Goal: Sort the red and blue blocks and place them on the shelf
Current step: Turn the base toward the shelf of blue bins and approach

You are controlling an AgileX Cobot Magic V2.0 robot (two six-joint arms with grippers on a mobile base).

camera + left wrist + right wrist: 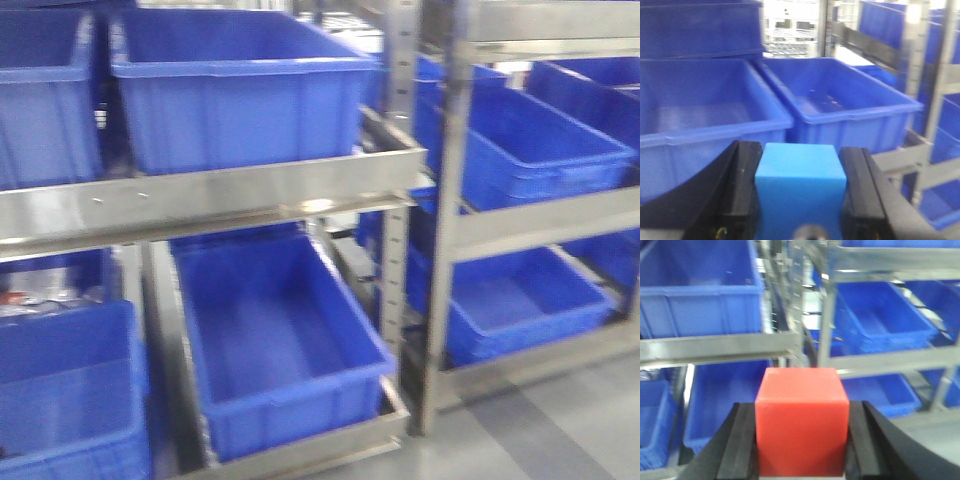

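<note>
My left gripper (800, 167) is shut on the blue block (800, 185), a plain matte cube held between its two black fingers (742, 180). It hangs in front of large blue bins on the rack. My right gripper (801, 425) is shut on the red block (801, 422), held between black fingers (740, 440) in front of the stainless-steel shelf (715, 350). In the front view the shelf's flat brushed front rail (200, 200) with two small screws runs across the left half. Neither gripper nor block shows in the front view.
Large blue plastic bins (235, 85) stand on the upper level and others (280, 340) on the lower level. A second steel rack (530, 225) with more blue bins stands to the right. Upright steel posts (400, 200) separate the racks. Grey floor (570, 420) shows at lower right.
</note>
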